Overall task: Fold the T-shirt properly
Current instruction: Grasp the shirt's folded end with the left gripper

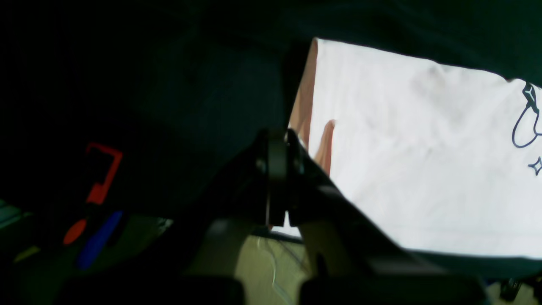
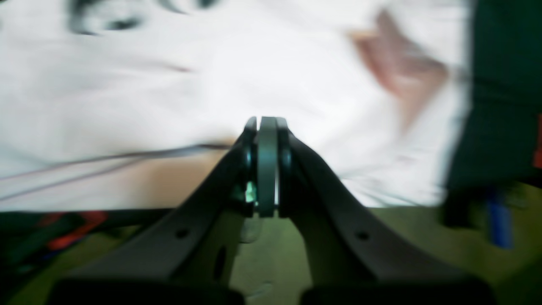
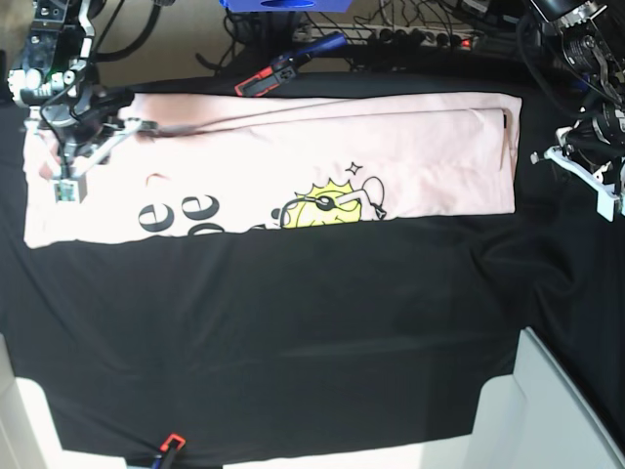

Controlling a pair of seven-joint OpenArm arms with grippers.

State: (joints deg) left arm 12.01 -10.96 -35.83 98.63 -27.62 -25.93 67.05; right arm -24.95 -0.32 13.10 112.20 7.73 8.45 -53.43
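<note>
The shirt [image 3: 293, 156] lies on the far half of the desk [image 3: 293, 332], on a black cloth [image 3: 293, 293], folded into a long pink strip that runs from left to right. The near edge of the strip shows the top of big black letters [image 3: 181, 217] and a yellow picture [image 3: 327, 207]. The letters are cut off by the fold; two look like round "e" shapes, but the word cannot be read. No brand or tag shows. The right gripper [image 3: 68, 188] is over the left end of the shirt, and its jaws are pressed together with no cloth between them in its wrist view [image 2: 266, 165]. The left gripper [image 3: 607, 203] hangs over the cloth just past the right end of the shirt, clenched too and holding nothing [image 1: 277, 182]. The long fold looks done, so the next job is likely to fold the strip across, end to end. To do that well, each gripper should open first, go down at a corner of one end and pinch all the layers at once. Then both should lift the same height and move together so the end lands flat and lined up. Pulling too fast could drag the whole shirt or open the fold. A red and blue clamp [image 3: 283, 66] sits at the far edge of the desk.
</note>
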